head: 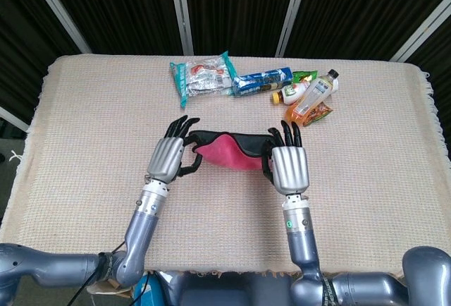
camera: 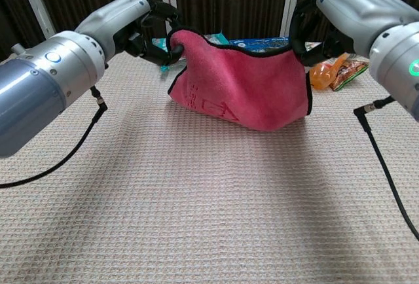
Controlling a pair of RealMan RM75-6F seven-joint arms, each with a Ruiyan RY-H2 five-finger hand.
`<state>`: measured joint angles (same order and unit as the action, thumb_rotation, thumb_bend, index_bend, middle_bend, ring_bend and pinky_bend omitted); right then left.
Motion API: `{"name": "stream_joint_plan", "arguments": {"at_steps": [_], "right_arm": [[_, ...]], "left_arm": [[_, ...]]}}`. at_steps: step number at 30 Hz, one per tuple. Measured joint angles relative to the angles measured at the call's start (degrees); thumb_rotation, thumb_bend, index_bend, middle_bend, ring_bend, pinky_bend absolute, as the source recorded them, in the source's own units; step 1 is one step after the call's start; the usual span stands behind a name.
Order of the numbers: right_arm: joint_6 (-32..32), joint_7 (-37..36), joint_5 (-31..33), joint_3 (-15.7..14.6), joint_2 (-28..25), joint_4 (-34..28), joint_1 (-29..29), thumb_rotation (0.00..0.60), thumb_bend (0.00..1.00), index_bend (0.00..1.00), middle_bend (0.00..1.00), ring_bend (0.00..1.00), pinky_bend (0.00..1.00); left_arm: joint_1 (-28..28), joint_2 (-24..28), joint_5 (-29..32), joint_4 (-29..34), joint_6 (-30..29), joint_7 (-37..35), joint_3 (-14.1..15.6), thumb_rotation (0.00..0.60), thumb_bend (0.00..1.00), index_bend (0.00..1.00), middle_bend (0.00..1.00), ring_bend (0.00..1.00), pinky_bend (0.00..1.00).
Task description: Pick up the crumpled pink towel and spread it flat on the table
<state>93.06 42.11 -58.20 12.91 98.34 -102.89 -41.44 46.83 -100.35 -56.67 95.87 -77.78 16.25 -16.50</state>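
My left hand [camera: 134,25] and right hand [camera: 347,12] each pinch a top corner of the pink towel [camera: 242,84], stretching it so its lower edge drapes onto the table [camera: 196,218] mid-cloth.

Head view looks down from above; chest view low, forward, near tabletop [camera: 196,218]

Pink towel [camera: 242,91] with black edging, held stretched by top corners, lower edge draping onto table mid-centre.
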Motion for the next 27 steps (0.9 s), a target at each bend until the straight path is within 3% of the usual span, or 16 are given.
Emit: {"name": "stream_joint_plan", "arguments": {"at_steps": [17,27], "right_arm": [[3.64,-1.13,-9.12,-10.07,0.86,-2.68,9.35,0.6,0.54,0.6,0.27,0.1,0.06],[2.94,-2.98,-13.93,-13.29,0.71,-2.09,13.69,0.6,0.54,0.6,0.27,0.1,0.06]], "left_arm": [[-9.11,1.52,-9.82,5.38,-4.0,-1.56,9.89,0.6,0.53,0.65,0.11,0.0,0.0],[-13.36,1.42,-15.05,5.97,-4.73,-1.62,13.9,0.6,0.52,0.65,0.11,0.0,0.0]]}}
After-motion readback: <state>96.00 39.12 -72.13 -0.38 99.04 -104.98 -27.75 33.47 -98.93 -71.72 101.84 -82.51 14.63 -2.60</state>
